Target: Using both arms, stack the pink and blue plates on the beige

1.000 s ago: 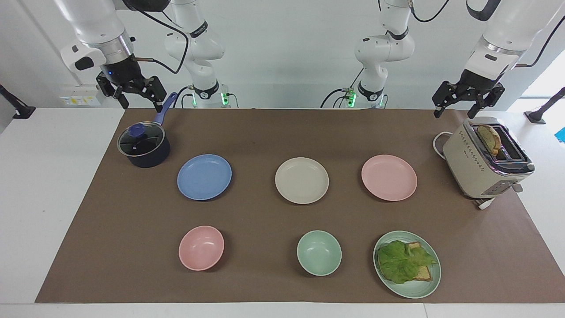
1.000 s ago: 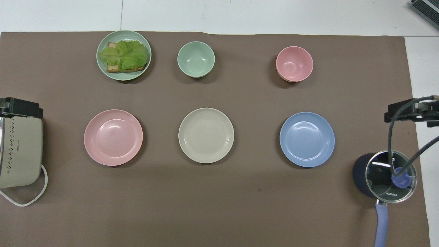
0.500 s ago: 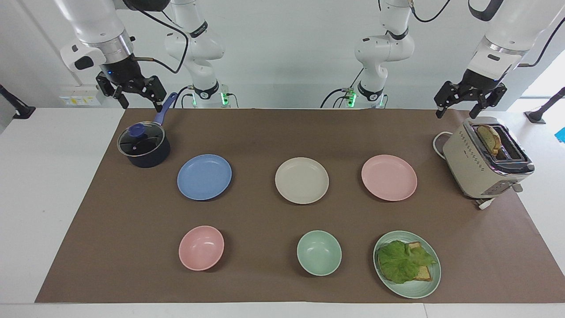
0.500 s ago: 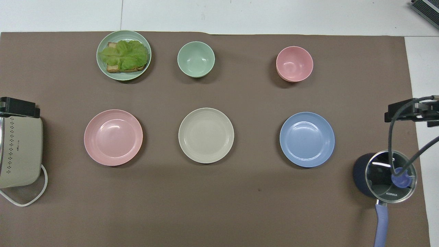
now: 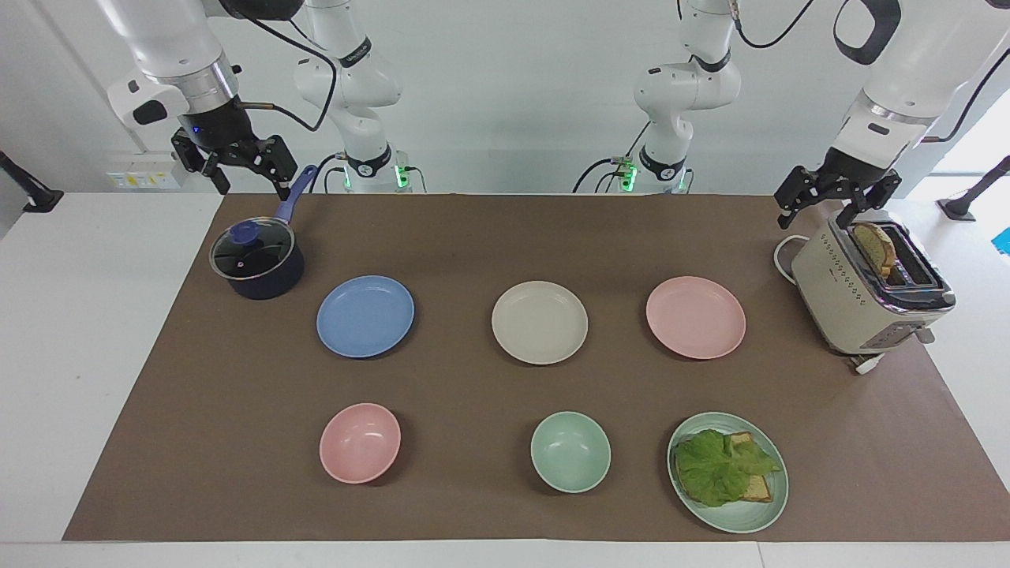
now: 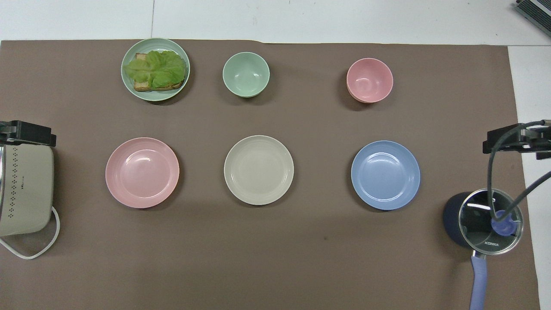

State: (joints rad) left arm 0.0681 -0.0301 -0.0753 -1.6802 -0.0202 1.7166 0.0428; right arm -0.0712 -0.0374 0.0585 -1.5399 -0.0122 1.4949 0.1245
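Note:
Three plates of equal size lie in a row across the brown mat. The beige plate (image 5: 540, 322) (image 6: 258, 169) is in the middle. The blue plate (image 5: 365, 315) (image 6: 385, 175) lies toward the right arm's end and the pink plate (image 5: 695, 316) (image 6: 142, 172) toward the left arm's end. All three are bare and apart from each other. My left gripper (image 5: 817, 217) hangs open and empty over the toaster's end farthest from the robots. My right gripper (image 5: 252, 188) hangs open and empty near the saucepan, on the side away from its handle.
A cream toaster (image 5: 868, 288) with a bread slice stands beside the pink plate. A dark saucepan (image 5: 256, 259) with a glass lid stands beside the blue plate. Farther from the robots lie a pink bowl (image 5: 360, 442), a green bowl (image 5: 570, 451) and a green plate (image 5: 757, 513) with lettuce on toast.
My left gripper has sunk a little toward the toaster. The right gripper and the plates have stayed where they were.

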